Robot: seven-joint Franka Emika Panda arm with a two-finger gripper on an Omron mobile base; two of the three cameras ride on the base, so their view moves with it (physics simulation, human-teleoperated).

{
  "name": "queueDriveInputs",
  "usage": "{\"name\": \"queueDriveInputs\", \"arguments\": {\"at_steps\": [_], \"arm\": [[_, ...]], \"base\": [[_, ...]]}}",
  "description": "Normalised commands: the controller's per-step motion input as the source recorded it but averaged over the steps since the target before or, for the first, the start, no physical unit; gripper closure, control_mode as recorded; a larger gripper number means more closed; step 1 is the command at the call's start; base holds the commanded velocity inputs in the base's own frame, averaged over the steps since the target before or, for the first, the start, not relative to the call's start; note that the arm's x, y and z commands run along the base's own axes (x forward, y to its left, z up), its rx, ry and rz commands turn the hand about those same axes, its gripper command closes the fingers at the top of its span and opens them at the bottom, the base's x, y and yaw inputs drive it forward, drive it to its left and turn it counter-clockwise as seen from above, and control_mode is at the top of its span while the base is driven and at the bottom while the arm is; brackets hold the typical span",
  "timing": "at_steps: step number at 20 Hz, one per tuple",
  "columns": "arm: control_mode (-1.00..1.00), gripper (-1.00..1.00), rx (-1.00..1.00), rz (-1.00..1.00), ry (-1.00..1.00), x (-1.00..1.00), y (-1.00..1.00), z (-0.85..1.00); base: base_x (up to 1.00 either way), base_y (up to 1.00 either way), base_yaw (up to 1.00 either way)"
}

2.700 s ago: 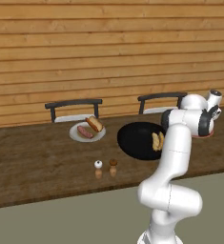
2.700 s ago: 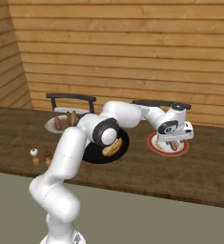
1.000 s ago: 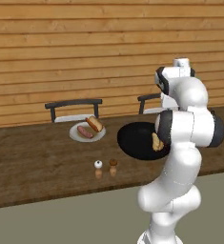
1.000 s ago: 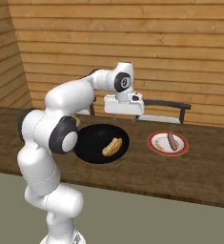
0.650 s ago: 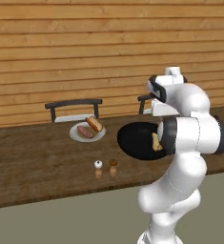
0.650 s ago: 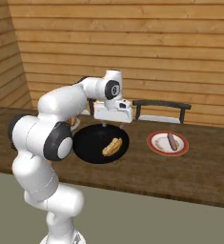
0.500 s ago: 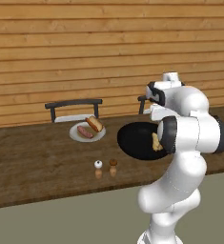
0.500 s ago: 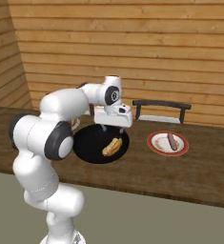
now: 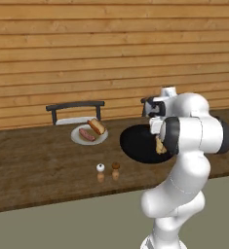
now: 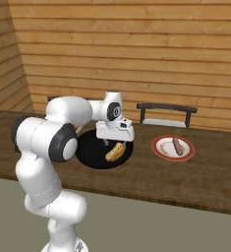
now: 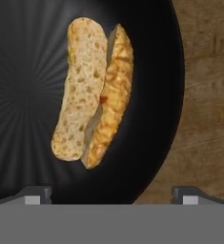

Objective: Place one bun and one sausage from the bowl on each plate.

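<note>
The pincer [image 10: 113, 143] hangs spread and empty over the bun [image 11: 92, 90] in the bowl [image 11: 151, 114], lined up to grasp it.

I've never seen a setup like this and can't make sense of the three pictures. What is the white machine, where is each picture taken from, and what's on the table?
It is a rendered kitchen. The white machine is a jointed robot arm with a two-finger gripper.

Two pictures come from cameras behind the arm, left and right, showing one scene from two sides. The third camera sits on the hand, looking down along the gripper.

On the wooden table lie a black bowl holding one bun, a pale plate with a bun and a sausage, and a reddish plate with a sausage alone. Two small shakers stand near the front edge.

The gripper hangs open over the bun, holding nothing.
</note>
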Motion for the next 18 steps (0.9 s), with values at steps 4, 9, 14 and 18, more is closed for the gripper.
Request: {"name": "queueDriveInputs", "arguments": {"at_steps": [4, 9, 14, 18], "arm": [[-1.00, -1.00, -0.03, 0.00, 0.00, 0.06, 0.12, -0.38], [-1.00, -1.00, 0.00, 0.00, -0.03, 0.33, 0.00, -0.31], [-1.00, -1.00, 0.00, 0.00, -0.02, 0.19, 0.00, -0.29], [-1.00, -1.00, 0.00, 0.00, -0.03, 0.08, -0.02, -0.36]], "base": [[0.00, 0.00, 0.00], [0.00, 0.00, 0.00], [0.00, 0.00, 0.00], [0.00, 0.00, 0.00]]}}
